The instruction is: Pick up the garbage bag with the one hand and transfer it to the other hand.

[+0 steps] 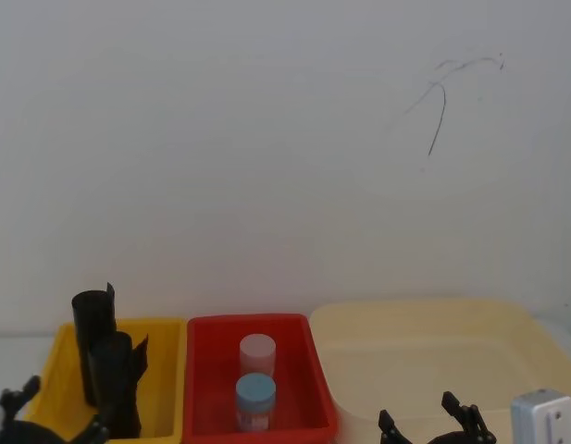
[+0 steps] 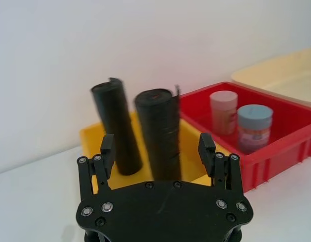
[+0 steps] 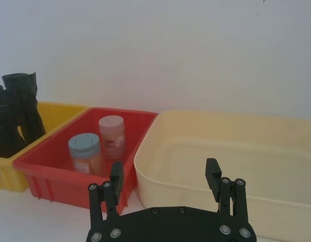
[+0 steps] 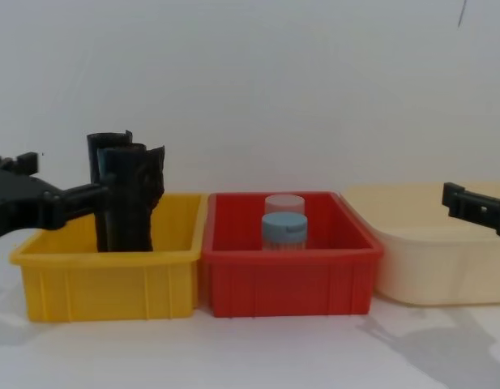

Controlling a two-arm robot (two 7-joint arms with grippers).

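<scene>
Left pincer (image 2: pixel 156 148) is held spread, lined up on the nearer garbage bag roll (image 2: pixel 157 118), stood upright in the yellow bin (image 4: pixel 104 285) and crowded by a second roll (image 2: pixel 115 126). Light, soft, slippery film is judged; mid-roll is best gripped. Red bin (image 4: pixel 286 285) with two jars (image 4: pixel 284 231) is set alongside, then cream bin (image 4: pixel 428 271); right pincer (image 3: pixel 164 173) is held spread before it.

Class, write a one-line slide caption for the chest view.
Open left claw reaches toward black bag rolls in the yellow bin; right claw hovers by the cream tub.
</scene>
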